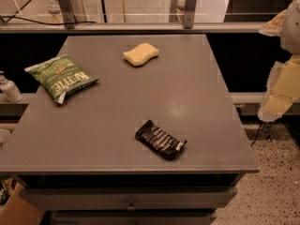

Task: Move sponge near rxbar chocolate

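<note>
The pale yellow sponge (140,54) lies on the far middle of the grey table (117,111). The rxbar chocolate (160,140), in a shiny black wrapper, lies near the table's front edge, right of centre, well apart from the sponge. My gripper (281,86) hangs at the right edge of the view, off the table's right side, away from both things and holding nothing that I can see.
A green chip bag (61,78) lies on the table's left side. A small bottle (8,89) stands off the left edge. A railing (140,26) runs behind the table. Drawers sit below the front edge.
</note>
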You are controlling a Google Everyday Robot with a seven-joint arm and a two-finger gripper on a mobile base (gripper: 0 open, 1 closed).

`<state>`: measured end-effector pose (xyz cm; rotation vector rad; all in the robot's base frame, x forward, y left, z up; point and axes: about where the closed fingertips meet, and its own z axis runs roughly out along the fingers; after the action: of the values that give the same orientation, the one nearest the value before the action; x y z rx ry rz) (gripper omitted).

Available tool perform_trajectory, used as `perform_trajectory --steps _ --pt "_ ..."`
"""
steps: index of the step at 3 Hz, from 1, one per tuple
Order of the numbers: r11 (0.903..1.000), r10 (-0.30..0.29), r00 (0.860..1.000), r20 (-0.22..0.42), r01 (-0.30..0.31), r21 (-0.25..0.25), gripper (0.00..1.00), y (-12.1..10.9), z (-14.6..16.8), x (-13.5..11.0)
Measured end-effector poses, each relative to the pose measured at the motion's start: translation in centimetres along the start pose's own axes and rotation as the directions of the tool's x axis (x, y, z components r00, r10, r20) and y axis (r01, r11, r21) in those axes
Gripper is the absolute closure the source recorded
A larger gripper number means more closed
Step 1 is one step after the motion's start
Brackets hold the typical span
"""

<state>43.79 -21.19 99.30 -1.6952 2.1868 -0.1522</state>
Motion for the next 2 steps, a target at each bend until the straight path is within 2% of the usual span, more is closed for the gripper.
perform_trajectory --steps 1,2 --pt "1.0000 0.000 1.000 0.000 0.000 0.000 0.00 0.00 -0.01 0.00" --pt "0.9999 -0.005 1.000 0.009 0.005 0.011 0.00 -0.97 0.75 -0.66"
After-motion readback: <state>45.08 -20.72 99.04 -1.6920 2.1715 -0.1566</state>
